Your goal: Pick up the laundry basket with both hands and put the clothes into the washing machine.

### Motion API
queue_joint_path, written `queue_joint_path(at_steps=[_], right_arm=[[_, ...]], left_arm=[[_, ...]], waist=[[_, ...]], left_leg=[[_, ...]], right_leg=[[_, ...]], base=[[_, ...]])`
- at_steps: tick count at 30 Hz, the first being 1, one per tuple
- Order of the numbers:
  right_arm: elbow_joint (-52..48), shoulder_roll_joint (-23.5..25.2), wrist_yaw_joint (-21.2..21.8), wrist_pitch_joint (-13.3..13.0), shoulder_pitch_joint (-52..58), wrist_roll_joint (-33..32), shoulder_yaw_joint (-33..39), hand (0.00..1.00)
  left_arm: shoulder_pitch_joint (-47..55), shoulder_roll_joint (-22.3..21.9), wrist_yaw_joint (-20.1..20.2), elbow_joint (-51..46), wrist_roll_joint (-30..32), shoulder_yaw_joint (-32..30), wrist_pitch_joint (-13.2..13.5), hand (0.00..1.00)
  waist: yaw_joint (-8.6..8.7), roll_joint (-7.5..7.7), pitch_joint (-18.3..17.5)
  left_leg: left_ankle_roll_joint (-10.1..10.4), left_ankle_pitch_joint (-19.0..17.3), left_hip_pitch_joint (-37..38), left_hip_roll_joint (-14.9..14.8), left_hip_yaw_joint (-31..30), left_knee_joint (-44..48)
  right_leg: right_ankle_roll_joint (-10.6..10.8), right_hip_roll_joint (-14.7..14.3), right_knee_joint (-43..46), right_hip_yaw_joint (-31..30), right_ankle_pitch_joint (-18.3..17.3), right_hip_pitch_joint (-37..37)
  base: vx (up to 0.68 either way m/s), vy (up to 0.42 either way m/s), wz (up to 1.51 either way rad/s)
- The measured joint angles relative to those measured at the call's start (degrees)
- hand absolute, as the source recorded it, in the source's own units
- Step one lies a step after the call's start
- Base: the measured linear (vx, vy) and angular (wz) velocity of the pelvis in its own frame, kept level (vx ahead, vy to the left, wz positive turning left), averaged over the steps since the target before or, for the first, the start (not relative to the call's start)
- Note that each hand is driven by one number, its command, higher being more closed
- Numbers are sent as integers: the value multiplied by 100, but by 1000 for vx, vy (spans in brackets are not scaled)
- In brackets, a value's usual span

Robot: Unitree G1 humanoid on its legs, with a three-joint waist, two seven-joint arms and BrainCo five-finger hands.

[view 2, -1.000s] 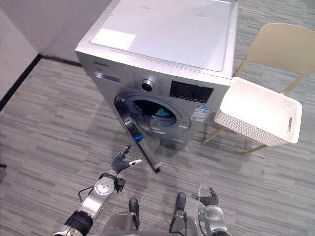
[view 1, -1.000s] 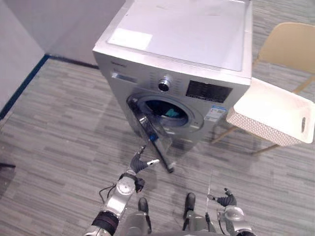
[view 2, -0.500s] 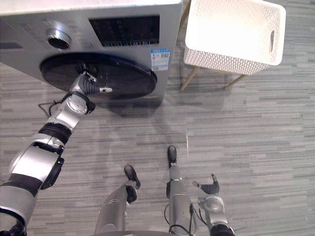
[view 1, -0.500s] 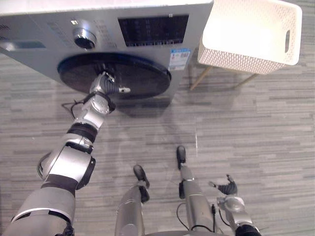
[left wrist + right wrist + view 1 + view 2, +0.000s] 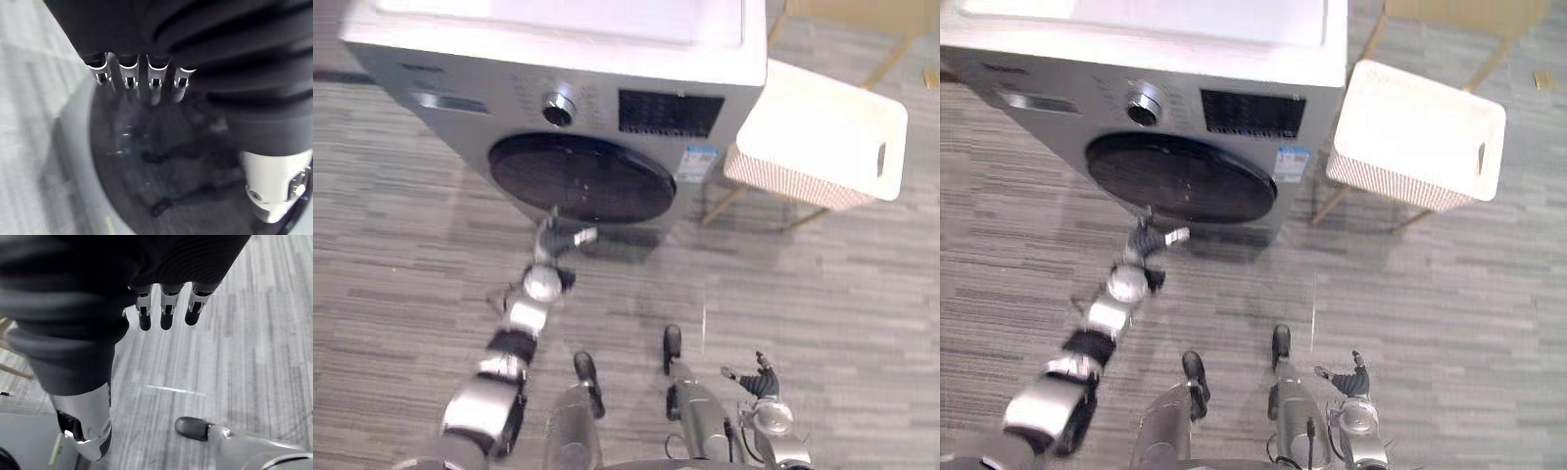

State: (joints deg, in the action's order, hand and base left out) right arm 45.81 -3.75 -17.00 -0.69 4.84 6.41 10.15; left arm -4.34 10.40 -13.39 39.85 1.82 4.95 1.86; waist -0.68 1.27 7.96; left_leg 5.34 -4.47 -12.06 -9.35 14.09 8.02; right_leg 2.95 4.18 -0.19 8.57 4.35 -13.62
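The silver washing machine (image 5: 607, 59) stands ahead with its dark round door (image 5: 582, 178) closed. My left hand (image 5: 551, 242) is stretched out to the door's lower edge. Its fingers (image 5: 128, 78) are straight and point at the dark glass (image 5: 161, 161), with the thumb (image 5: 274, 186) off to one side, so it is open. I cannot tell whether it touches the door. The white perforated laundry basket (image 5: 818, 137) sits on a chair to the machine's right, and its inside shows plain white. My right hand (image 5: 757, 380) hangs low by my side, open and holding nothing, with its fingers (image 5: 166, 316) relaxed over the floor.
A light wooden chair (image 5: 729, 201) carries the basket beside the machine's right wall. Grey striped carpet (image 5: 842, 294) stretches in front of the machine and the chair.
A second ago the door hung open; half a second ago my left hand was pressed on the closed door. Now the hand sits at the door's lower edge. The camera has also shifted.
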Motion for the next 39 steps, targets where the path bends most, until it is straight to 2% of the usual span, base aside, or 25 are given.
queue_joint_path(at_steps=[5, 8, 12, 14, 15, 16, 18, 19, 21, 22, 24, 25, 26, 27, 28, 29, 30, 31, 33, 34, 35, 36, 37, 38, 39], right_arm=[[612, -142, 172, 56, -175, 95, 199, 0], [911, -173, 241, 88, -346, 107, 236, 0], [1077, -171, 264, 96, -444, 106, 230, 0], [1120, -131, 261, 99, -442, 98, 231, 0], [1117, -112, 255, 97, -439, 96, 224, 0], [1106, -117, 251, 97, -433, 95, 224, 0], [1030, -77, 234, 108, -431, 91, 205, 0], [843, -87, 217, 111, -435, 90, 201, 0], [775, -107, 213, 113, -442, 91, 218, 0], [728, -96, 221, 120, -450, 94, 275, 0], [682, 8, 233, 119, -412, 102, 309, 0], [683, 59, 250, 122, -409, 108, 305, 0], [679, 131, 280, 124, -404, 129, 283, 0], [678, 188, 319, 127, -389, 215, 200, 0], [679, 216, 337, 130, -382, 237, 126, 0], [678, 305, 356, 132, -392, 275, 4, 0], [677, 349, 363, 130, -404, 274, -121, 0], [682, 351, 375, 126, -403, 275, -172, 0], [686, 314, 396, 120, -439, 277, -211, 0], [686, 301, 404, 121, -439, 280, -212, 0], [680, 283, 455, 117, -434, 282, -214, 0], [685, 268, 474, 121, -417, 282, -215, 0], [685, 267, 474, 122, -409, 281, -216, 0], [686, 270, 474, 122, -310, 282, -223, 0], [720, 186, 480, 124, -282, 293, -225, 0]], left_arm=[[844, -80, 219, 671, -7, -1006, -16, 0], [1014, -128, 228, 1241, -18, -1478, -28, 0], [1081, -301, 333, 1404, -234, -1694, -2, 0], [1084, -389, 333, 1395, -342, -1695, 10, 0], [1071, -464, 331, 1370, -364, -1726, 8, 0], [1054, -570, 331, 1354, -373, -1821, 7, 0], [1060, -636, 330, 1352, -398, -1947, 2, 0], [989, -730, 328, 1355, -397, -2044, 1, 0], [938, -774, 326, 1353, -397, -2077, 2, 0], [914, -800, 327, 1351, -398, -2089, 7, 0], [926, -793, 326, 1348, -394, -2088, 8, 0], [940, -792, 328, 1352, -389, -2082, 14, 0], [966, -784, 332, 1371, -388, -2068, 8, 0], [986, -774, 335, 1372, -381, -2023, 5, 0], [986, -777, 337, 1372, -375, -2004, -4, 0], [982, -685, 335, 1355, -357, -1895, -18, 0], [1028, -637, 334, 1357, -349, -1882, -34, 0], [1056, -624, 336, 1363, -347, -1878, -36, 0], [1057, -649, 333, 1366, -348, -1854, -33, 0], [1035, -666, 332, 1366, -348, -1853, -33, 0], [948, -706, 332, 1371, -348, -1851, -31, 0], [856, -749, 332, 1370, -347, -1844, -23, 0], [831, -757, 332, 1372, -346, -1837, -16, 0], [818, -740, 335, 1370, -343, -1835, -8, 0], [760, -821, 332, 1422, -338, -1865, -19, 0]], waist=[[-176, -130, -158], [-185, -168, -244], [-202, -159, -231], [-267, -120, -208], [-354, -73, -175], [-346, -113, -156], [-376, -63, -147], [-336, -14, -140], [-414, 15, -142], [-548, 58, -121], [-656, 115, -131], [-662, 127, -131], [-635, 125, -131], [-622, 123, -131], [-619, 123, -118], [-568, 180, -79], [-466, 140, -50], [-393, 156, -48], [-313, 205, -5], [-318, 193, 5], [-280, 161, 32], [-178, 156, 51], [-142, 167, 59], [-113, 273, 46], [-149, 271, 89]], left_leg=[[39, 231, 537, 115, -382, -488], [41, 242, 640, 153, -592, -510], [36, 238, 149, 243, -925, 65], [11, 254, -214, 243, -733, 500], [-273, 296, -290, 228, -299, 496], [-572, 105, -316, 136, 183, 458], [-620, 67, -297, 67, 724, 423], [-609, 83, -359, -73, 1369, 390], [-611, 93, -329, -70, 1806, 340], [-771, 50, -316, 67, 1802, 446], [-823, -203, -238, 217, 1735, 701], [-835, -385, -138, 321, 1679, 814], [-859, -586, 27, 450, 1568, 908], [-888, -771, 191, 512, 1472, 1004], [-906, -863, 257, 533, 1347, 1055], [-938, -1001, 441, 550, 1162, 1076], [-940, -1068, 624, 553, 967, 1026], [-940, -1075, 733, 557, 896, 967], [-919, -1060, 1204, 646, 581, 680], [-918, -1059, 1283, 645, 472, 631], [-915, -1057, 1384, 629, 178, 587], [-817, -1047, 1433, 621, -104, 584], [-735, -1053, 1469, 630, -238, 580], [-538, -1109, 1585, 725, -475, 573], [-320, -1251, 1719, 712, -760, 596]], right_leg=[[-5, -4, -188, 385, -77, 608], [17, 15, -257, 575, -106, 851], [83, 232, 68, 1212, -413, 953], [101, 365, 309, 1598, -637, 964], [171, 455, 369, 1835, -749, 1018], [219, 450, 392, 2077, -800, 1109], [299, 547, 347, 2366, -857, 1251], [332, 677, 331, 2648, -875, 1266], [484, 818, 390, 2795, -908, 1236], [634, 999, 458, 2907, -879, 1363], [821, 1243, 738, 2951, -955, 1520], [930, 1484, 1175, 2883, -1072, 1539], [904, 1853, 2076, 2692, -1166, 1418], [607, 2221, 3309, 2252, -1021, 1014], [309, 2281, 3925, 1900, -970, 743], [171, 2082, 5015, 1138, -1139, 231], [221, 1723, 5602, 708, -1367, -148], [227, 1553, 5681, 565, -1479, -286], [91, 998, 5080, 454, -1801, -703], [52, 826, 4792, 403, -1825, -791], [25, 484, 4093, 212, -1826, -917], [33, 219, 3297, -88, -1706, -976], [28, 115, 2859, -246, -1505, -958], [-79, 41, 2066, -492, -765, -864], [-255, 40, 2182, -518, -299, -805]], base=[[73, -5, 43], [20, 12, 33], [-54, 41, 79], [-97, 103, 119], [-97, 94, 127], [-66, 107, 114], [31, 114, 123], [78, 85, 129], [145, 141, 103], [227, 196, 67], [227, 162, 42], [295, 226, 48], [358, 300, 50], [306, 261, 49], [318, 205, 53], [407, 128, 72], [343, 86, 84], [356, 38, 95], [408, -20, 86], [444, -81, 92], [355, -137, 127], [355, -162, 148], [376, -196, 159], [385, -239, 136], [377, -217, 110]])
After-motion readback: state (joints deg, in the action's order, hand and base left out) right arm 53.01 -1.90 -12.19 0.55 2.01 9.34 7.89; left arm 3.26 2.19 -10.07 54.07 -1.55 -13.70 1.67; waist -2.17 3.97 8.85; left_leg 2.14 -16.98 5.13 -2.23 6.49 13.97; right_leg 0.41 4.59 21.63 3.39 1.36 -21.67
